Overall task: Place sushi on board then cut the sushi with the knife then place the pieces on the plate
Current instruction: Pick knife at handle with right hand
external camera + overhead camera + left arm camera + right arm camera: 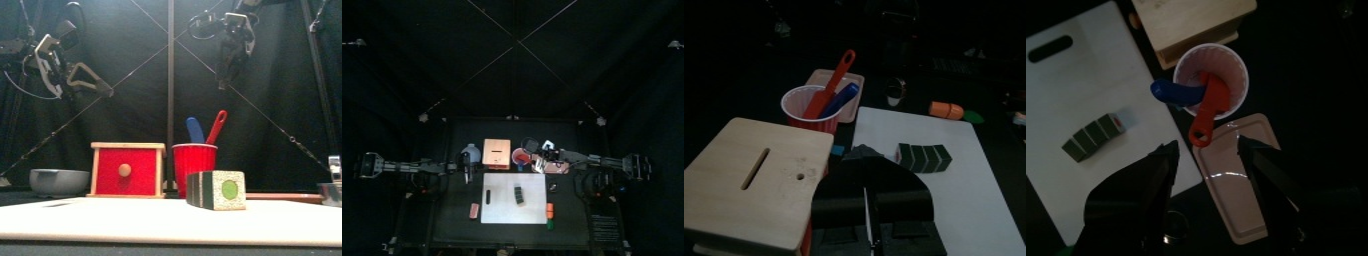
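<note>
Front view, nearest first: the white cutting board point(147, 222) lies across the near middle of the table. The sushi roll point(217, 189) sits on it, right of centre, all in one block, nothing cut. So step one looks done, and the roll is parked where a blade can come down on it.

Small toy foods lie on the table off both sides of the board: an orange piece point(474, 210) to the left, another orange piece point(551, 208) and a green piece point(552, 224) to the right.

Just behind the roll stands the red cup point(195, 160), with the blue knife point(195, 130) and the red knife point(215, 127) handles-up, easy to pluck. Left of it is the wooden box point(127, 170), drawer closed. Further left is the blue-grey bowl point(59, 181); I cannot see into it from here. The pink tray point(1247, 165) lies right of the cup, bare, waiting for pieces.

Up high, the right gripper point(1212, 150) hangs over the cup and tray with its jaws spread wide and nothing in them. My read: it's lining up for a knife. The left gripper point(869, 180) hovers off to the left of the box. Its jaws are pressed together on nothing, likely keeping clear.
</note>
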Tool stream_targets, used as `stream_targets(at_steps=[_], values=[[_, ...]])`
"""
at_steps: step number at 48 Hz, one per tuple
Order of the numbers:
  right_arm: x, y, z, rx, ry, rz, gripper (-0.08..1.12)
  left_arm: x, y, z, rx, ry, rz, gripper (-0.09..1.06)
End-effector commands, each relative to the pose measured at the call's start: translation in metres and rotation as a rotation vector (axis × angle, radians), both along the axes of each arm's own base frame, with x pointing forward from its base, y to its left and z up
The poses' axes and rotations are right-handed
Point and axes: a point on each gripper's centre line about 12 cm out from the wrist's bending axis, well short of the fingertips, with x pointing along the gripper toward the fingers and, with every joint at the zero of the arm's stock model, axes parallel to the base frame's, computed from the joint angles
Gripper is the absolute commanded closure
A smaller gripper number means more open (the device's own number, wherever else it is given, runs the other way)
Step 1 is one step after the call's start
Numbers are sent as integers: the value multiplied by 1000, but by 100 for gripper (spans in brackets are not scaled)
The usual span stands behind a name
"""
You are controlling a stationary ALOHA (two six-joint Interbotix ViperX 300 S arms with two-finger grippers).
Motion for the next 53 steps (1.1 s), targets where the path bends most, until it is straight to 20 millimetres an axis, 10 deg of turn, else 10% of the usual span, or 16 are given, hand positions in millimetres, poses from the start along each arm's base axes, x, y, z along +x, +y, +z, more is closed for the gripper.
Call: stream_targets(at_steps=[1, 53], values=[[9, 0, 4, -10, 25, 72, 21, 2, 3, 5, -12, -20, 19, 99], [55, 2, -65, -181, 457, 242, 22, -3, 7, -3, -23, 1, 39, 99]])
